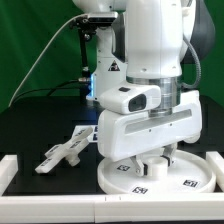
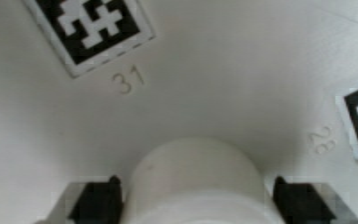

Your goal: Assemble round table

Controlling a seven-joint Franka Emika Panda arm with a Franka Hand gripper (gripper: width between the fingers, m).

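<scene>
The round disc top [image 1: 116, 176] lies flat at the front of the table, with square tags on its face. In the wrist view the disc top [image 2: 211, 90] fills the frame, with a tag numbered 31. The short thick leg [image 1: 155, 164] stands upright on the disc. My gripper [image 1: 155, 158] is low over the disc and shut on the leg. In the wrist view the leg [image 2: 202, 180] sits between the black pads [image 2: 101, 200] of my gripper [image 2: 202, 205], which touch both its sides. The cross-shaped foot [image 1: 68, 150] lies on the black table at the exterior view's left.
White rails edge the table at the front left [image 1: 10, 170] and right [image 1: 214, 162]. The white robot pedestal [image 1: 108, 70] with a warning triangle stands behind, before a green backdrop. The arm's body hides much of the disc's back part.
</scene>
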